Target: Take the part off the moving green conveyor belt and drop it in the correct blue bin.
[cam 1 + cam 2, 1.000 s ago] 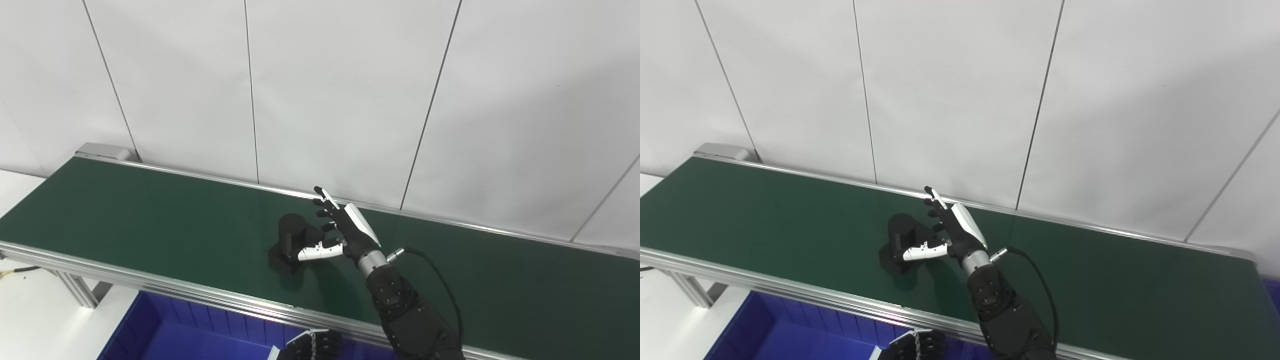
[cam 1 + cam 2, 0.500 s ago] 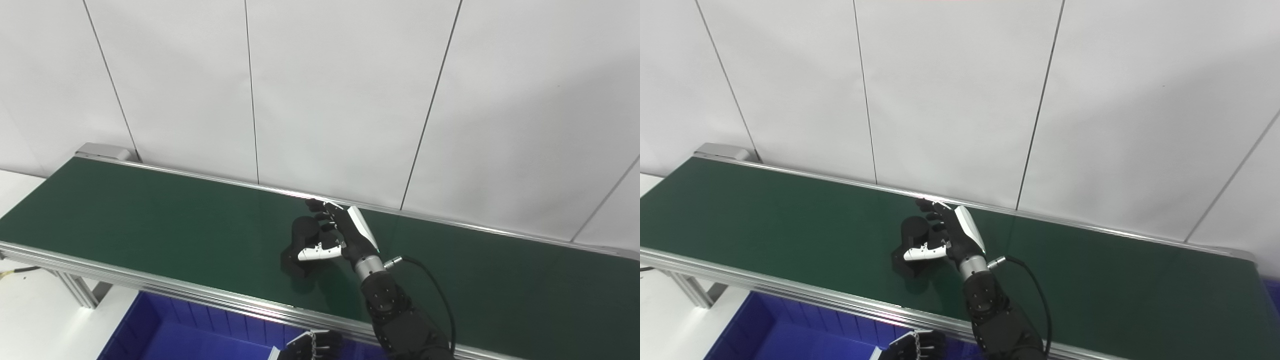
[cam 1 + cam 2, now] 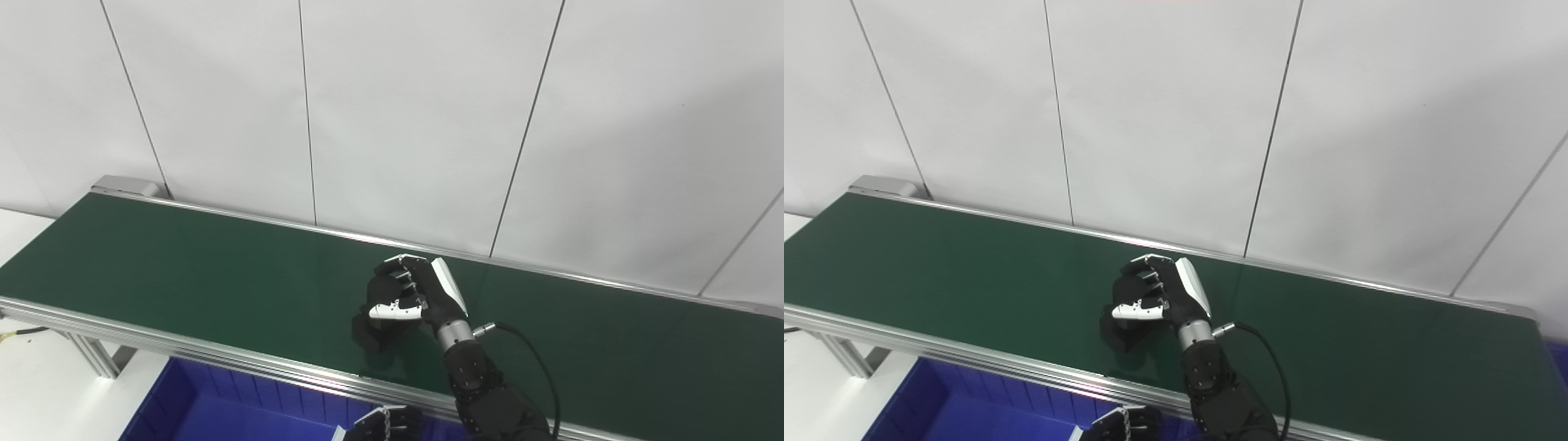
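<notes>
One black part (image 3: 375,324) sits on one green conveyor belt (image 3: 184,263), near the belt's front rail and roughly at mid-length. The part has a square base with a round upright section; the upper section is largely covered by the right hand (image 3: 411,293), so its full shape is hard to make out. The right hand's fingers (image 3: 392,278) curl around the top of the part and the thumb presses across its front, closed onto it. The base appears to rest on the belt, though contact cannot be confirmed. One blue bin (image 3: 208,410) is visible below the front rail; the bottom edge of the view cuts it off. The left hand (image 3: 383,425) shows only partly at the bottom edge, over the bin, and its finger state cannot be determined. One black cable (image 3: 533,361) leaves the right wrist.
</notes>
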Robot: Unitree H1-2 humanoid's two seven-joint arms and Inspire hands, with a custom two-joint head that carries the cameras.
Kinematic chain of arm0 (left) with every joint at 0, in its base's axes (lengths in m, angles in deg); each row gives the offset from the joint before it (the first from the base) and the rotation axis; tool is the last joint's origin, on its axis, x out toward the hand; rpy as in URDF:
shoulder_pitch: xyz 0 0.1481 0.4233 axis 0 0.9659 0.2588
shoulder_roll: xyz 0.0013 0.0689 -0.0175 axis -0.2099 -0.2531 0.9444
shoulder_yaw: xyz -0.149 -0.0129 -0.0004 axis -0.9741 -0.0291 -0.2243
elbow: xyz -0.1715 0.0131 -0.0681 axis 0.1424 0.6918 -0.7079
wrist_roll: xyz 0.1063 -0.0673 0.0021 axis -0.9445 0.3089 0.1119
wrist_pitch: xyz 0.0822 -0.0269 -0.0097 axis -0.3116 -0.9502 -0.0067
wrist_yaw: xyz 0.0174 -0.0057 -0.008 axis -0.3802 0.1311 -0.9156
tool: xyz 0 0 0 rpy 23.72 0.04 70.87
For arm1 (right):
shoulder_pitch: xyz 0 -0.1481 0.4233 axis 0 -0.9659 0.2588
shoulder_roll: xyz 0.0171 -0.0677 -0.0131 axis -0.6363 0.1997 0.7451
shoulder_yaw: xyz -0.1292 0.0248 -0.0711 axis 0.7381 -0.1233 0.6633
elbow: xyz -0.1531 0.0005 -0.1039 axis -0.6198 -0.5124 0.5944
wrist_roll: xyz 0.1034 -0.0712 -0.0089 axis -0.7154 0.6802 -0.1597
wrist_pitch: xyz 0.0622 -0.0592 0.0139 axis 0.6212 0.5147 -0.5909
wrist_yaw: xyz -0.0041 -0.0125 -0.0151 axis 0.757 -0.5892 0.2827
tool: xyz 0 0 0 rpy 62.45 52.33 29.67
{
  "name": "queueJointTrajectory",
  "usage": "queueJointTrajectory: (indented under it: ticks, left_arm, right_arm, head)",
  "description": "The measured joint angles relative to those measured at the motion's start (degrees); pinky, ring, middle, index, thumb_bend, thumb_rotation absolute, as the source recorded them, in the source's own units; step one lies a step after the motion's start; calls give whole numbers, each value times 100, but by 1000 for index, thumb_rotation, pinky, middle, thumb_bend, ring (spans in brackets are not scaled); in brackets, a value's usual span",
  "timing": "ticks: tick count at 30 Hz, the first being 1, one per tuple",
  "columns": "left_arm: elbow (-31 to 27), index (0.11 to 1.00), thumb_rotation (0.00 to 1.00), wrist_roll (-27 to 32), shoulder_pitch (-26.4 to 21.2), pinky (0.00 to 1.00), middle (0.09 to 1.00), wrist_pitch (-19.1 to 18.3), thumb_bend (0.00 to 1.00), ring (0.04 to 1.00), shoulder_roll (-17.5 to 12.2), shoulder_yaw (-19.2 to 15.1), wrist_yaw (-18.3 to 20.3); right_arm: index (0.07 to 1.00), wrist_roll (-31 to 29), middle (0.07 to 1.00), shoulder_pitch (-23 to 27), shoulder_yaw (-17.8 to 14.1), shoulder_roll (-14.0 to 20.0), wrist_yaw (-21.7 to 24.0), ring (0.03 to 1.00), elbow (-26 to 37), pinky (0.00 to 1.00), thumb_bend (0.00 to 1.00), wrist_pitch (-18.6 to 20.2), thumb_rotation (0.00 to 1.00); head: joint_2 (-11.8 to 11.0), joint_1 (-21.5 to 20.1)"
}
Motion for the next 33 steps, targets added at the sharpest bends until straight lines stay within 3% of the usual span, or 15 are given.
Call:
queueJointTrajectory:
  ticks: [8, 12, 21, 25, 28, 33]
  left_arm:
    - [2, 660, 0, 37, 2, 621, 665, 0, 634, 630, 15, -1, 3]
    - [23, 662, 0, 107, 1, 632, 666, 0, 628, 635, 19, -1, 22]
    - [156, 672, 0, 131, -24, 622, 666, 0, 626, 634, 23, -13, 78]
    - [261, 678, 0, 132, -40, 611, 679, 0, 628, 639, 22, -20, 83]
    - [261, 671, 0, 135, -53, 600, 666, 0, 616, 628, 22, -33, 87]
    - [266, 664, 0, 146, -60, 605, 661, 0, 609, 631, 22, -16, 118]
  right_arm:
    - [313, 60, 487, -116, -49, -31, -693, 441, 76, 430, 505, -80, 0]
    - [322, -40, 499, -458, -193, -13, -796, 452, 715, 408, 504, -144, 0]
    - [324, 68, 507, -1623, -293, 19, -848, 452, 3064, 395, 504, -20, 0]
    - [325, -25, 493, -2194, -382, 4, -761, 443, 4151, 424, 506, 104, 0]
    - [314, -150, 517, -2687, -475, 12, -610, 464, 5110, 380, 503, 323, 0]
    - [303, 77, 508, -3405, -516, 151, -494, 451, 6397, 402, 505, 539, 0]
  head:
    - [0, -62]
    - [9, -105]
    - [-97, -360]
    - [-79, -483]
    - [-53, -615]
    - [61, -843]
